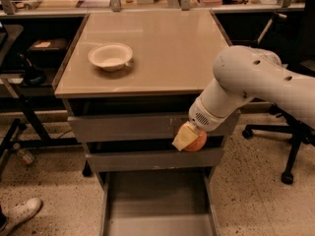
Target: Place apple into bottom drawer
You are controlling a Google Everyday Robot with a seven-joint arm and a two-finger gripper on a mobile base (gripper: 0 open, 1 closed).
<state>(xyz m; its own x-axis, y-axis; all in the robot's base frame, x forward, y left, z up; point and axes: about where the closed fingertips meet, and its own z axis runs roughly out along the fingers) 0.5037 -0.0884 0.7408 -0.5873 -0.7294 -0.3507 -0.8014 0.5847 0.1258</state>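
Observation:
My gripper [189, 138] hangs from the white arm in front of the cabinet, level with the gap between the top and middle drawer fronts. Its yellowish fingers [182, 137] are shut on the red-orange apple [197, 141], which shows at the right of the fingers. The bottom drawer [157, 203] is pulled out open below, a shallow grey tray with a flat floor and nothing in it. The apple is held above the drawer's rear right part, well clear of its floor.
A white bowl [110, 56] sits on the beige cabinet top [162, 53]. An office chair base [290, 136] stands at the right. A black table frame [24, 117] and a shoe [19, 213] are at the left.

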